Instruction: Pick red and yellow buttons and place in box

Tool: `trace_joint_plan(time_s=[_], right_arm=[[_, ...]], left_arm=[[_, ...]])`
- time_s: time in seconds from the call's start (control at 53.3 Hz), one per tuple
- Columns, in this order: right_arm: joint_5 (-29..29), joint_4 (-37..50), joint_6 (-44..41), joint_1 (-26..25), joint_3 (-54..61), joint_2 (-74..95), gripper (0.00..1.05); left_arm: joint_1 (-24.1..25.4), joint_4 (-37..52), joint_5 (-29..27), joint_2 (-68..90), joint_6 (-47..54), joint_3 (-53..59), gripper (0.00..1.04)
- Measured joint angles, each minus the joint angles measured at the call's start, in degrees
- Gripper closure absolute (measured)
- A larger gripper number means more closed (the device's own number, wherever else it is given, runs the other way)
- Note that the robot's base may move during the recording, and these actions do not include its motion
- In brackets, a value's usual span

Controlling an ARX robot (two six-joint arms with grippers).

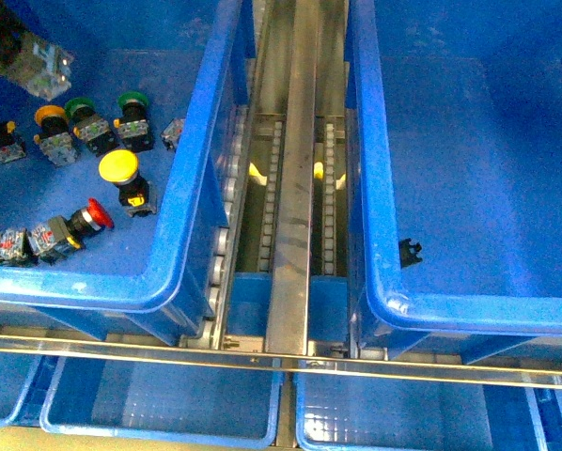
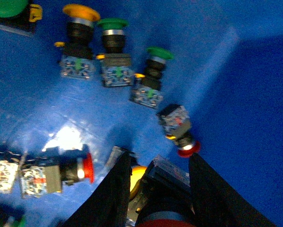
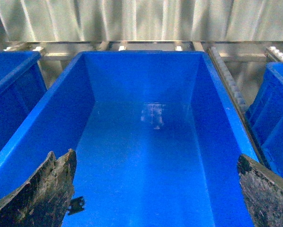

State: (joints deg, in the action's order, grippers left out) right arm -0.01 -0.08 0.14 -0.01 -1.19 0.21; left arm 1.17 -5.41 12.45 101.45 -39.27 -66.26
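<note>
My left gripper (image 2: 158, 161) is clamped tight on a red-capped mushroom push-button with a clear contact block (image 2: 170, 177), up over the left blue plastic bin (image 1: 192, 188). The big deep blue plastic box (image 1: 384, 244) sits at 3 o'clock. My worry is the button twisting loose as I cross the metal roller track (image 1: 295, 188). My right gripper (image 3: 153, 189) gapes wide, holding nothing.

Deep blue box (image 1: 478, 188), glossy yellow button cap (image 1: 118, 165), red button cap (image 1: 98, 213), green caps (image 1: 131, 100), seemingly black fingers (image 2: 113, 194)

Place: an industrial parts-sorting station, factory or warehouse.
Racking: steel roller tracks (image 1: 330, 188) run between deep blue plastic bins (image 1: 370, 188).
Lower level: shallower blue trays (image 1: 168, 413) sit under a metal rail (image 1: 262, 361).
Backdrop: corrugated sheet metal (image 3: 141, 19).
Stock: loose push-button switches (image 1: 118, 167).
</note>
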Motion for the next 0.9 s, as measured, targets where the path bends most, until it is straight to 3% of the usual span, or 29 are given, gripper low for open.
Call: trace_joint_plan(time_s=[0.357,0.714,0.901], right_arm=[[0.0,0.0,0.0,0.0,0.0,0.0,0.06],[0.0,0.0,0.0,0.0,0.0,0.0,0.06],[0.0,0.0,0.0,0.0,0.0,0.0,0.06]], left_arm=[[-4.7,-1.0,3.7,-5.8,-6.7,1.0,0.74],[-17.8,-0.4,5.8,-4.7,-13.5,0.0,0.74],[-22.4,-0.2,6.0,-3.3,-16.2,-1.1,0.74]])
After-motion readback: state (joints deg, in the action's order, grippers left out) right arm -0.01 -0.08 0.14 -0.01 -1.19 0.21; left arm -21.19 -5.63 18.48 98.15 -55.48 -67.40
